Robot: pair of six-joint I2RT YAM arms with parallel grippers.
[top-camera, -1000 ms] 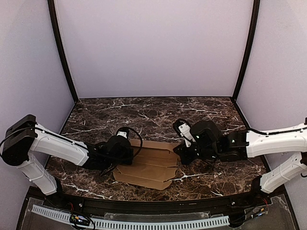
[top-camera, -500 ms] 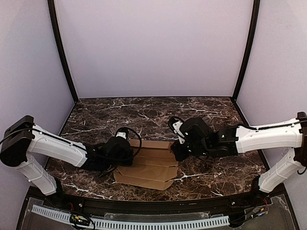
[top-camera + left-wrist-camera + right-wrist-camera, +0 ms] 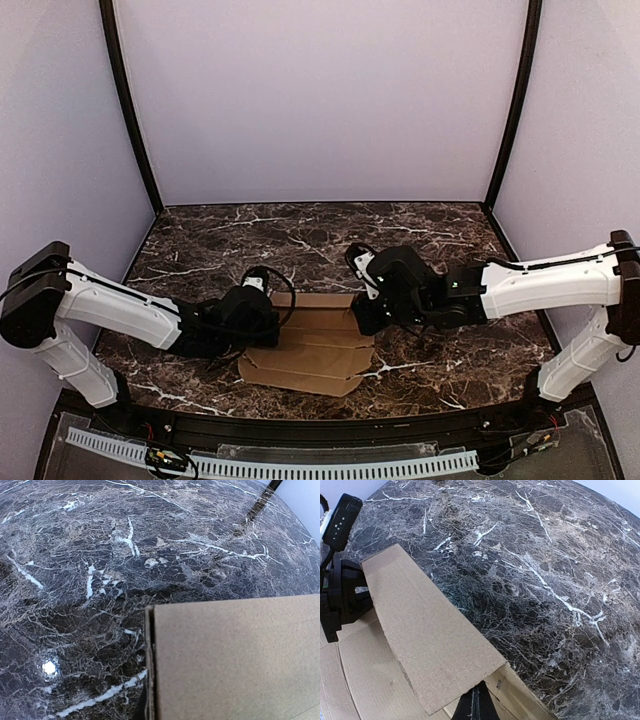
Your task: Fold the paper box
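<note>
Right claw (image 3: 362, 320) has slid leftward, raising the paper box (image 3: 310, 350) flap.

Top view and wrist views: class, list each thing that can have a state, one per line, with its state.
Paper box: not yet folded up, mostly flat on the table, one flap raised.
Left hand: at the box's left edge; open or shut cannot be told.
Right hand: at the raised flap; shut.
</note>
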